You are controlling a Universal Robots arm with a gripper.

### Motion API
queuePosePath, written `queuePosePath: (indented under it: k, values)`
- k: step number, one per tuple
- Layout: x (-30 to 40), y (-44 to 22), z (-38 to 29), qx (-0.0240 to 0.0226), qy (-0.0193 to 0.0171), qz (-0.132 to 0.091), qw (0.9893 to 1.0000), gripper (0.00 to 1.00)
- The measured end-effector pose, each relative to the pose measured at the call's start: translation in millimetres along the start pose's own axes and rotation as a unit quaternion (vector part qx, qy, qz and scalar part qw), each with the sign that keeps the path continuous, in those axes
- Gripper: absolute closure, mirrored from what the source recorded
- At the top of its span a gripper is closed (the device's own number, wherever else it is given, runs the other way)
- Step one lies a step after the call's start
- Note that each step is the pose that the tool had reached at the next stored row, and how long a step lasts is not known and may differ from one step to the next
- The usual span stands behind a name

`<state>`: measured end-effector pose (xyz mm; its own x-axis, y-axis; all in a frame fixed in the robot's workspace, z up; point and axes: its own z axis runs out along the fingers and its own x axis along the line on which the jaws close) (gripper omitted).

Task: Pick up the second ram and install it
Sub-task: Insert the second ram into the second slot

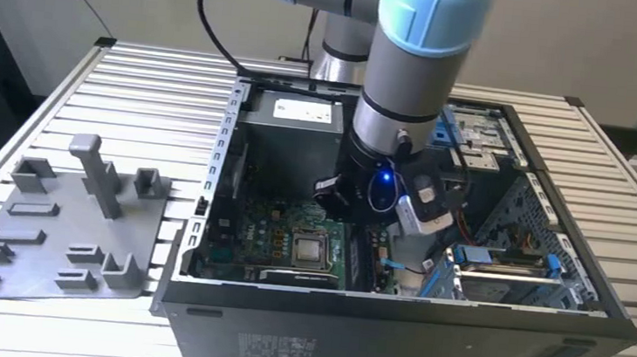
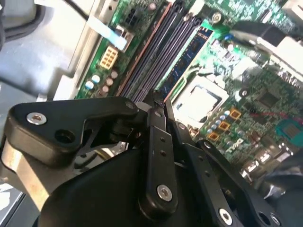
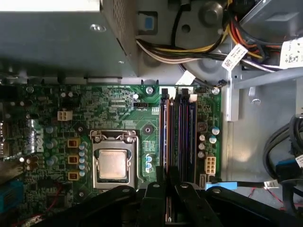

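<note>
Right:
- end effector [image 2: 158, 100] narrow, fingers drawn together, tips at second ram's [image 2: 187, 56] end
- second ram is held at memory slot just beside CPU socket [image 2: 199, 101]
- grip closed on second ram

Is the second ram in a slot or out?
Cannot tell: the second ram is held on edge at the motherboard beside the processor; latched or not, cannot tell.

One computer case [image 1: 396, 344], one motherboard [image 3: 118, 109], one processor socket [image 3: 112, 163] and one grey fixture tray [image 1: 53, 267] were counted.
</note>
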<state>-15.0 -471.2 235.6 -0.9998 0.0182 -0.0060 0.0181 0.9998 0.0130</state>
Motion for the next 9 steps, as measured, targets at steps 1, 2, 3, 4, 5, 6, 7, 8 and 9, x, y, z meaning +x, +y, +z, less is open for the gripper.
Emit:
queuePosePath:
  k: [1, 2, 3, 4, 5, 6, 7, 8, 9]
  values:
    - [-0.4, -0.5, 0.5, -0.0001, 0.0001, 0.0, 1.0, 0.86]
    - [-0.5, -0.5, 0.5, -0.0001, 0.0002, 0.001, 1.0, 0.86]
    - [-0.5, -0.6, 0.5, -0.0001, 0.0003, 0.001, 1.0, 0.86]
    - [-1.0, -1.1, 0.6, 0.0001, 0.0004, 0.001, 1.0, 0.86]
    - [-1.2, -1.1, 1.4, 0.0, 0.0004, 0.004, 1.0, 0.86]
    - [-1.2, -1.1, 2.2, 0.0, 0.0003, 0.01, 0.9999, 0.86]
    - [-1.2, -1.1, 2.8, 0.0001, 0.0002, 0.017, 0.9999, 0.86]
    - [-1.3, -1.1, 3.4, 0.0001, 0.0002, 0.022, 0.9998, 0.86]
    - [-1.6, -1.2, 4.1, 0.0002, 0.0001, 0.025, 0.9997, 0.86]
